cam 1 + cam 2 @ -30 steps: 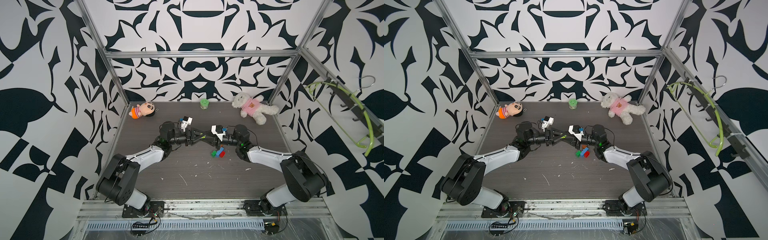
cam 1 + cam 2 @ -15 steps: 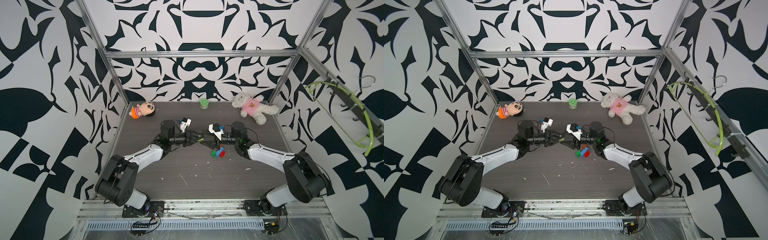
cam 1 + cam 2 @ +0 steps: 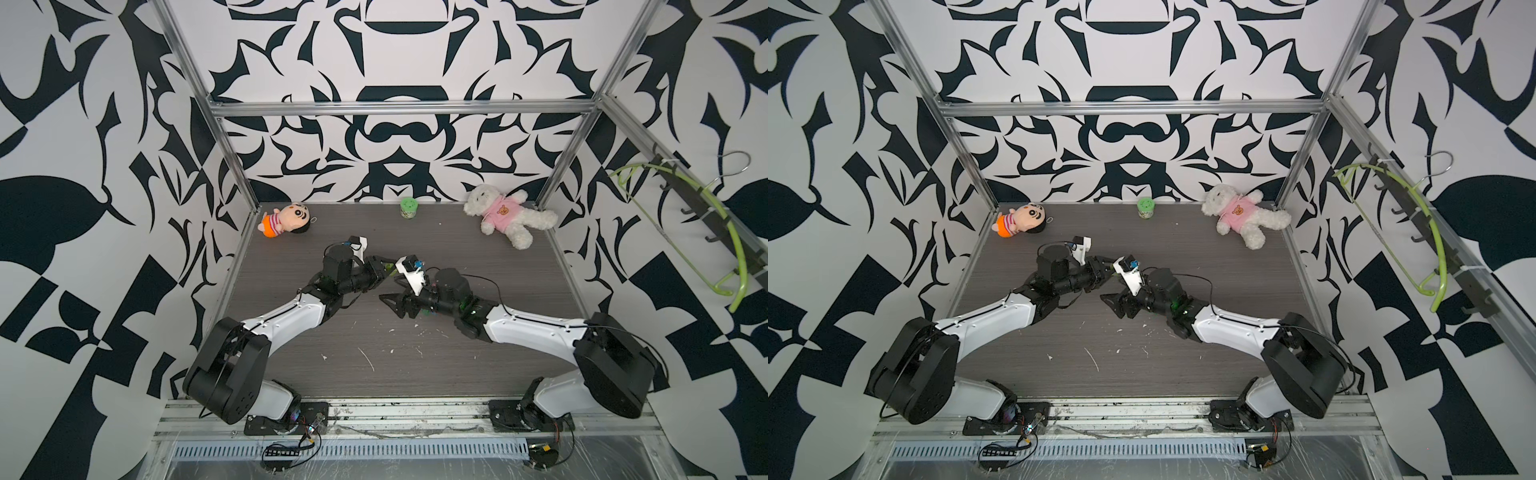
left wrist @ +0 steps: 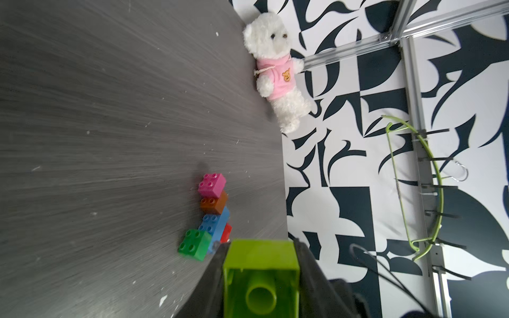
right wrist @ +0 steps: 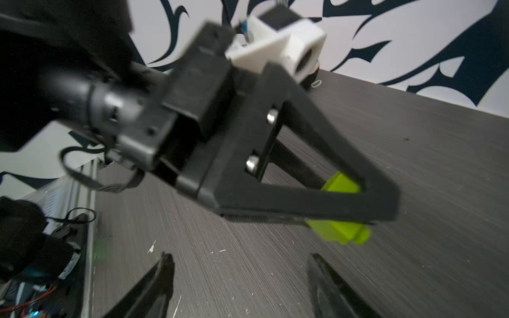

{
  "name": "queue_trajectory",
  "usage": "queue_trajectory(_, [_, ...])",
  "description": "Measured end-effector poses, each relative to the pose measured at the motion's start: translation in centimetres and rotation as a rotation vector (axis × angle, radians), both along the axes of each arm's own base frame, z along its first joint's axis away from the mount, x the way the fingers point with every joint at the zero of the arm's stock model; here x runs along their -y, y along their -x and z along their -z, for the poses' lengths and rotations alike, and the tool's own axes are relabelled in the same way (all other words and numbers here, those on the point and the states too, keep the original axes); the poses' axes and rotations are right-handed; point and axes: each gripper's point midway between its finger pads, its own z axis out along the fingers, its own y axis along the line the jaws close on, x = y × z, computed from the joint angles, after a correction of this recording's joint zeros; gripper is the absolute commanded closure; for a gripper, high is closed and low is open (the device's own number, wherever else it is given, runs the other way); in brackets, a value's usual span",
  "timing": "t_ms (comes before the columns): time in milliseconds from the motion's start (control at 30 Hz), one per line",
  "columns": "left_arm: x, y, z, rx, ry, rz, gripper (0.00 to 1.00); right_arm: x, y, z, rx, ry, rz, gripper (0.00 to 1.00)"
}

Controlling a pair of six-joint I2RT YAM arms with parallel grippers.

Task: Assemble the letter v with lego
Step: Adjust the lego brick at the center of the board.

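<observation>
Five bricks sit together on the surface [image 4: 110,137]: pink [image 4: 211,185], orange-brown [image 4: 214,203], blue [image 4: 219,230], red [image 4: 226,233] and dark green [image 4: 194,244]. They make a half-built letter v [image 4: 210,220] that looks joined. From above, the right arm [image 3: 532,328] hides them. The sixth, the lime brick [image 5: 340,234], is up off the surface, pinched in the left jaws with its hollow underside facing back along that arm. The right jaws stand wide and empty just beside it, with the fingers [image 5: 162,275] clear of the brick. My worry is the crowding. Both wrists hang close together near the build, so a careless swing could clip the other arm or knock the bricks. Nothing pins the build either. Pressing the lime brick on off-centre would likely skid or tip it rather than seat the studs.
</observation>
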Motion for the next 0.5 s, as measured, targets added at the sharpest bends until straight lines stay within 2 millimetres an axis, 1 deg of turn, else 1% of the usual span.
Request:
queue_trajectory(100, [0.0,-0.6,-1.1,0.016,0.044,-0.034,0.77,0.4,-1.6,0.9,-0.010,0.005,0.096,0.28])
queue_trajectory(167, [-0.1,-0.8,-1.4,0.021,0.061,-0.053,0.76,0.7,-2.4,1.0,-0.005,-0.006,0.143,0.33])
queue_trajectory(267, [-0.6,-0.7,-0.3,-0.006,0.061,-0.078,0.75,1.1,-3.5,0.0,0.021,-0.041,0.195,0.41])
queue_trajectory(367, [-0.9,-0.5,0.7,-0.034,0.053,-0.094,0.75,1.3,-4.2,-1.3,0.054,-0.087,0.213,0.42])
queue_trajectory(500, [-0.9,-0.6,0.3,-0.029,0.064,-0.102,0.74,1.1,-4.9,-1.4,0.058,-0.112,0.218,0.44])
